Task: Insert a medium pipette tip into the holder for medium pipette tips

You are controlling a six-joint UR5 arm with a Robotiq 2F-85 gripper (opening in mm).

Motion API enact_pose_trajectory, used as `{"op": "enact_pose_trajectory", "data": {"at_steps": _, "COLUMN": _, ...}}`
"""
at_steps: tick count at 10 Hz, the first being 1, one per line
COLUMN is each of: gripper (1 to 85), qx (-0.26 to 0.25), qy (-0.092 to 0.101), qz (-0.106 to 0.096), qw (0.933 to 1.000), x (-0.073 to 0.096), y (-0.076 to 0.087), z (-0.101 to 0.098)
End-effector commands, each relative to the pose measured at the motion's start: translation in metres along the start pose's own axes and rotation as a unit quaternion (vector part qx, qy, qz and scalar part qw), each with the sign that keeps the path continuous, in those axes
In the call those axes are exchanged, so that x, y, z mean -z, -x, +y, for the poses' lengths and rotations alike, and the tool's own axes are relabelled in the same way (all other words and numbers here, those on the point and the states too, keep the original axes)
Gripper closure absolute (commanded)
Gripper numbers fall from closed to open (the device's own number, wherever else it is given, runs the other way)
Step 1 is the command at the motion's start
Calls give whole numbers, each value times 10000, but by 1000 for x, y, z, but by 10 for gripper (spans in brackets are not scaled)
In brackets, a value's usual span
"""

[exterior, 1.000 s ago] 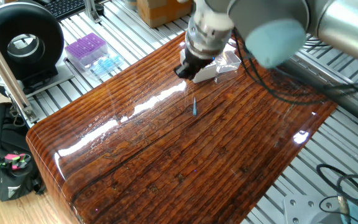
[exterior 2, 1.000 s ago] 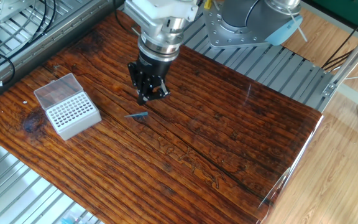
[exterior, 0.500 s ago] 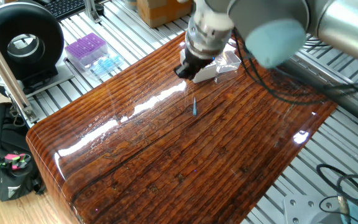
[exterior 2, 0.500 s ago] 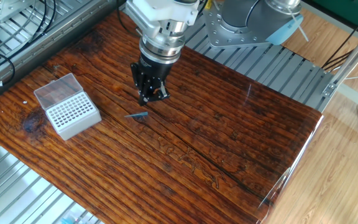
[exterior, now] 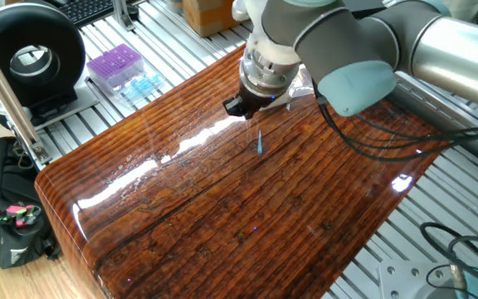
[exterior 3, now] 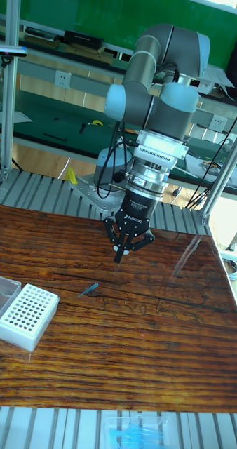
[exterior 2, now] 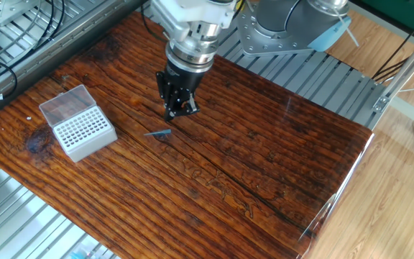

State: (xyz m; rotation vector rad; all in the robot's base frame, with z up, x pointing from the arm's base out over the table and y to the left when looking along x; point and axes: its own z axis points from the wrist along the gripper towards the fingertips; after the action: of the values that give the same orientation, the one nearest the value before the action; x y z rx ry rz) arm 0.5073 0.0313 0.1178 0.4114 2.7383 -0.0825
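Observation:
The medium pipette tip (exterior 2: 158, 133) is a thin blue-teal cone lying flat on the wooden table, also seen in the tall fixed view (exterior 3: 88, 289) and in one fixed view (exterior: 259, 145). My gripper (exterior 2: 178, 109) hangs well above the wood a short way beyond the tip, its dark fingers closed with nothing between them. It shows too in the other views (exterior 3: 124, 251) (exterior: 241, 106). The holder for medium pipette tips (exterior 2: 83, 131) is a white block with a grid of holes and a clear lid (exterior 2: 66, 103), standing to the left of the tip (exterior 3: 27, 316).
A purple tip box (exterior: 114, 64) and a heap of light-blue tips (exterior: 143, 84) lie off the table on the metal rails. The robot's arm (exterior: 347, 58) spans the table's far side and hides the holder in that view. Cables lie at the edges.
The gripper has shifted a little sideways and closer to the tip, and the wrist has turned slightly. The tip and the holder have stayed put.

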Motion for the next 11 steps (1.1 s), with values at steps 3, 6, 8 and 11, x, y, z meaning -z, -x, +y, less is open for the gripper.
{"op": "enact_pose_trajectory", "data": {"at_steps": 3, "gripper": 847, "qx": -196, "qy": 74, "qz": -60, "qw": 9998, "x": 5, "y": -9, "z": 6}}
{"op": "enact_pose_trajectory", "data": {"at_steps": 6, "gripper": 847, "qx": -160, "qy": 78, "qz": -221, "qw": 9996, "x": 1, "y": -9, "z": 6}}
{"op": "enact_pose_trajectory", "data": {"at_steps": 8, "gripper": 847, "qx": 66, "qy": 92, "qz": -457, "qw": 9989, "x": 2, "y": -2, "z": 7}}
{"op": "enact_pose_trajectory", "data": {"at_steps": 11, "gripper": 847, "qx": 140, "qy": 242, "qz": -576, "qw": 9979, "x": -8, "y": -2, "z": 14}}
